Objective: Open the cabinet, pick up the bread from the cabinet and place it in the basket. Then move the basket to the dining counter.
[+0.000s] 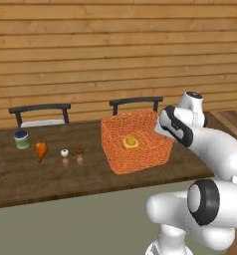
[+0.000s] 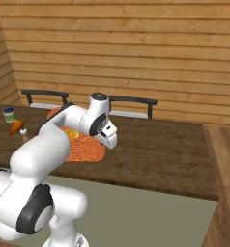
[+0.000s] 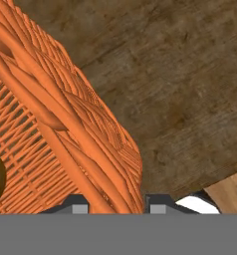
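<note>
Most of the task looks done to us: the bread (image 1: pixel 130 143), a smooth golden lump, lies inside the basket (image 1: pixel 120 154), and the basket hangs tilted over the counter (image 1: pixel 51 174) of dark wood grain. We judge only lowering it level and the release are left. Our gripper (image 3: pixel 115 205) is clamped on the basket's right rim, coarse orange weave between its fingers.

basket (image 1: pixel 140 149): orange woven wicker, rough | dining counter (image 1: pixel 51 172): dark matt wood grain | bread (image 1: pixel 130 143): smooth golden
</note>
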